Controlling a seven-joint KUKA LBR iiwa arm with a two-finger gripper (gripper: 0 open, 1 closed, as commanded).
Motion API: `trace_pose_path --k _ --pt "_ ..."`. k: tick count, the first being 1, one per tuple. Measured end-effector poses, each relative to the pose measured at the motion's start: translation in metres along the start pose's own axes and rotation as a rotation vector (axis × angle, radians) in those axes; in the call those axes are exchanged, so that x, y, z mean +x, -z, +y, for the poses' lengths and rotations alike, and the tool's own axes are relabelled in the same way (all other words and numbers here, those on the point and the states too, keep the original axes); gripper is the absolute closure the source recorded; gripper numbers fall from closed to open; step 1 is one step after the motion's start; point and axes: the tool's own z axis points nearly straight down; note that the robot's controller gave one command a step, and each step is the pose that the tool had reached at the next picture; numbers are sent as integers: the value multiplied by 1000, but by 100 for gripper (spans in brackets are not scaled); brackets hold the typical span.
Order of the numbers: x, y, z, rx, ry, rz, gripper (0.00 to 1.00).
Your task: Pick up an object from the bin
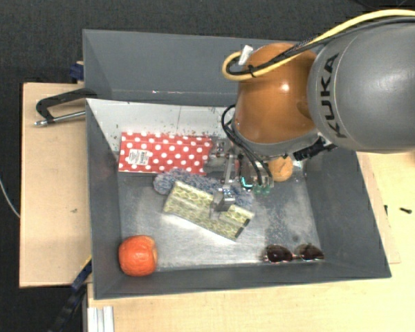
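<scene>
My hand (228, 196) hangs low over the middle of the bin (159, 68). Right beneath it lies a flat packet (206, 210) with a pale green and yellow pattern. I cannot tell whether my hand is released or clenched, and I see nothing gripped in it.

What matters for the next move is how the packet lies. Its long axis runs slantwise, from the upper left down to the lower right of the view. My hand stands over its upper long edge, a little right of its middle. I judge that I would do best to close across the short width, not along the slant. The packet is not off to one side of me, so there is little to travel, only down.

I have one arm, so there is no choice of reach.

By count:
- one packet
- one red box (166, 152) with white dots, behind the packet against the back wall
- one blue-grey cloth (171, 181), between box and packet and partly under the packet
- one orange ball (137, 256) in the near left corner, well apart
- one pair of sunglasses (294, 254) along the front wall to the right
- one tan lump (282, 169) just beside my wrist, too hidden to name
</scene>
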Motion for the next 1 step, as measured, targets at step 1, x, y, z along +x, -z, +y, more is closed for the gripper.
trace_pose_path --k 1 --pt "-2 4 0 -1 -1 -8 0"
